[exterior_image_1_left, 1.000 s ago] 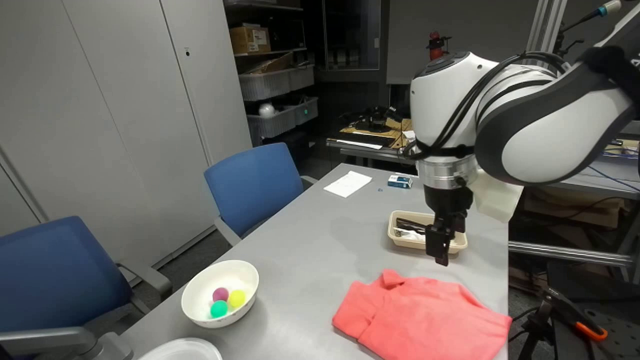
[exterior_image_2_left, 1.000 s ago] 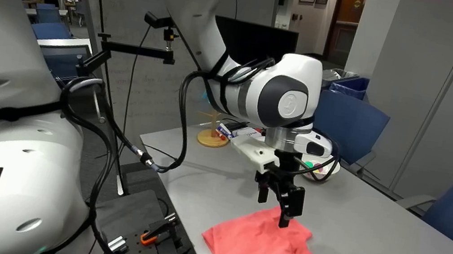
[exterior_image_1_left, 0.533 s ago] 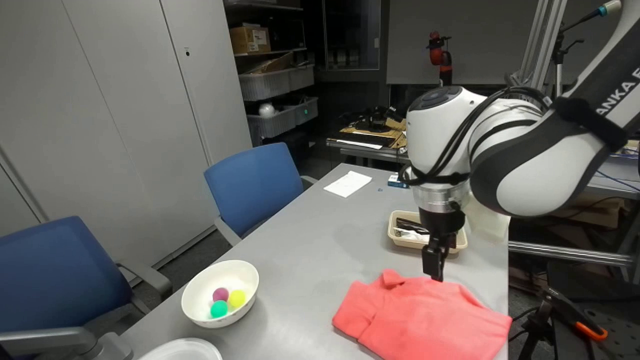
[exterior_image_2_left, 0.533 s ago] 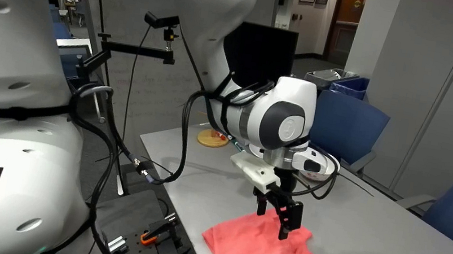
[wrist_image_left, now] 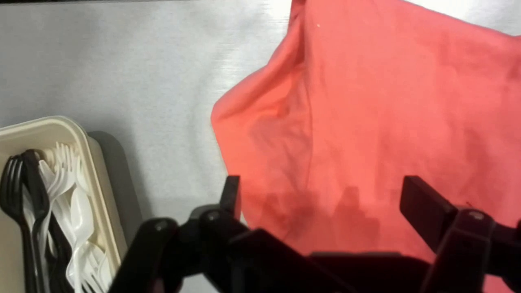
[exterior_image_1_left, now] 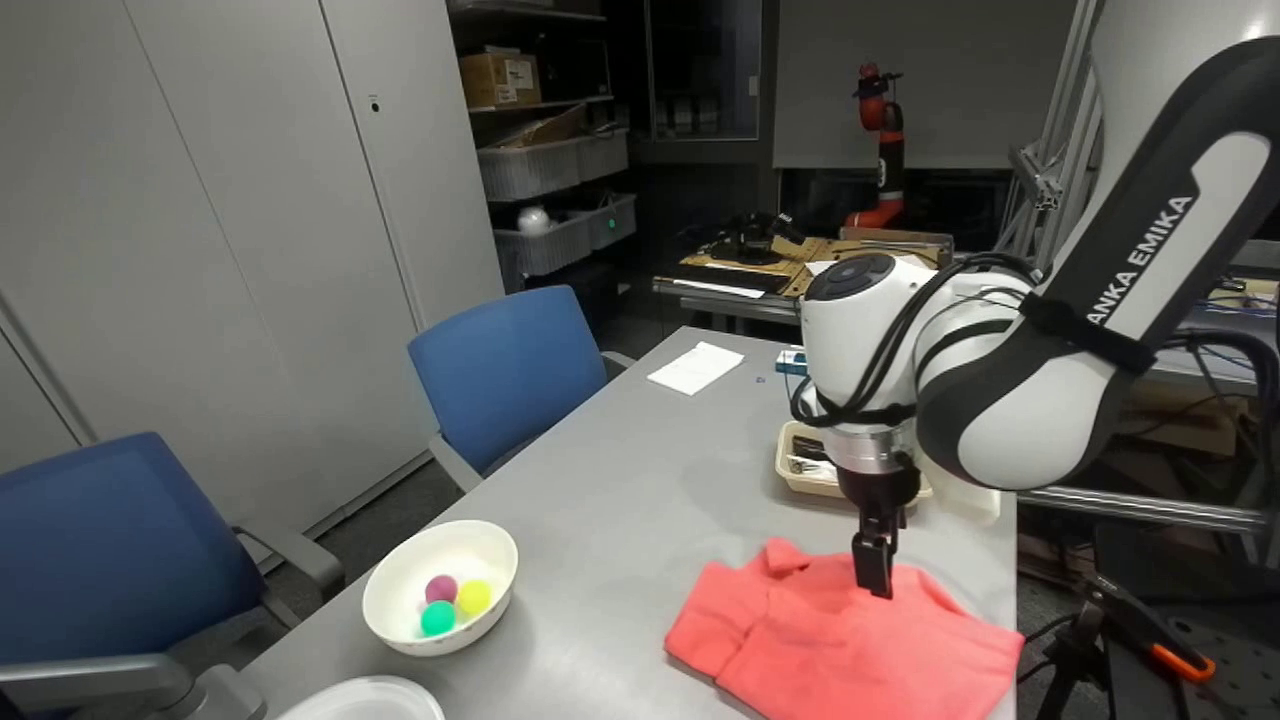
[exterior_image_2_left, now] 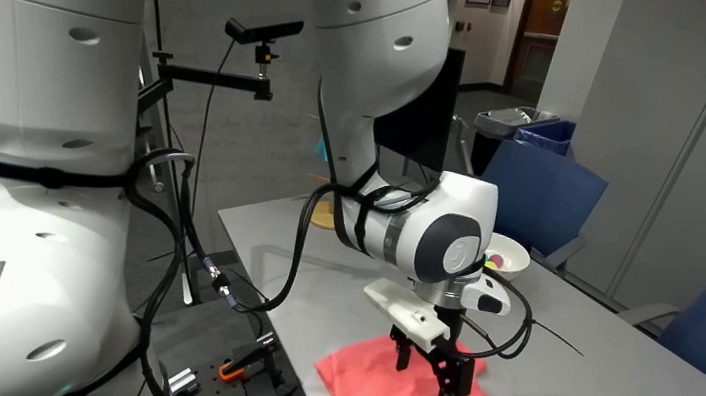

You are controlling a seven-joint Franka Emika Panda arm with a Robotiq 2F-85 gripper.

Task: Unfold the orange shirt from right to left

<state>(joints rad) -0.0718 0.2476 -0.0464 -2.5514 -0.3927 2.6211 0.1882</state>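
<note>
The pincer (exterior_image_1_left: pixel 876 578) points down over the orange shirt (exterior_image_1_left: pixel 850 645); a bowl (exterior_image_1_left: pixel 440 556) holds three balls (exterior_image_1_left: pixel 474 598).

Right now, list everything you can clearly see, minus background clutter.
Table: one, grey, centre
Orange shirt: one, coral, on table
Bowl: one, white, on table
Balls: three, purple, yellow, green, in bowl
Tray: one, beige, near shirt
Plastic cutlery: several, black and white, in tray
Paper: one, white, on table
Small box: one, blue-white, near paper
Plate or lid: one, white, frame edge
Chairs: two, blue, along table
Robot arm: one, white and black, over table
Gripper: one, black, open, over shirt
</note>
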